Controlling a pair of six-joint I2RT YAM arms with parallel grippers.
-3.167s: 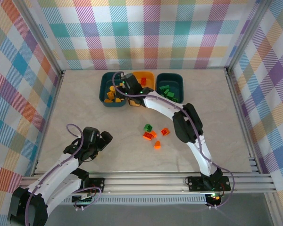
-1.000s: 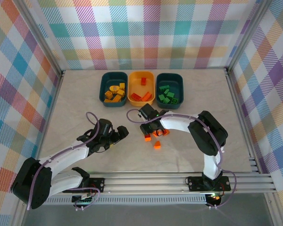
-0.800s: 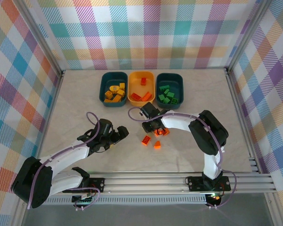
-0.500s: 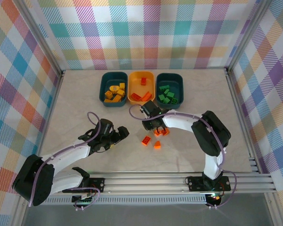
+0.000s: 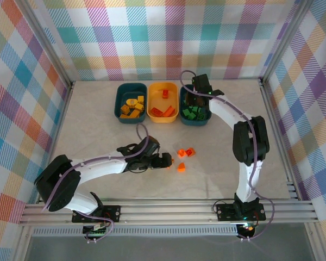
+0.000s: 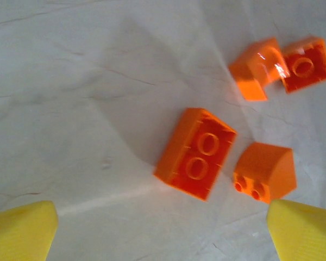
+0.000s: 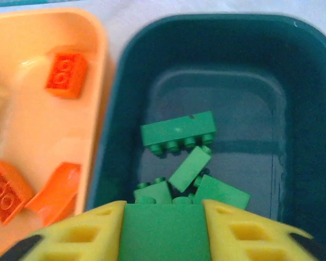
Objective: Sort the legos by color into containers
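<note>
My right gripper (image 7: pixel 163 234) is opening to let go of a green lego (image 7: pixel 163 220) and hangs above the right teal container (image 7: pixel 309 136), where other green legos (image 7: pixel 177 133) lie. From above, that gripper (image 5: pixel 196 98) is over this tub (image 5: pixel 209 103). My left gripper (image 6: pixel 163 234) is open low over the table, its yellow fingertips (image 6: pixel 22 231) spread on either side of a red-orange lego (image 6: pixel 195 153). Three more red-orange legos (image 6: pixel 264 173) lie just beyond. From above, the left gripper (image 5: pixel 164 161) sits beside these loose bricks (image 5: pixel 180 167).
The yellow-orange tub (image 5: pixel 163 120) in the middle holds red-orange bricks (image 5: pixel 164 94). The left teal tub (image 5: pixel 118 103) holds yellow bricks (image 5: pixel 131 107). All three tubs stand side by side at the back. Plaid walls and a metal frame enclose the table.
My right gripper left the loose bricks mid-table and carried a green brick back over the right teal tub. The left arm reached right to the red-orange bricks, still open.
</note>
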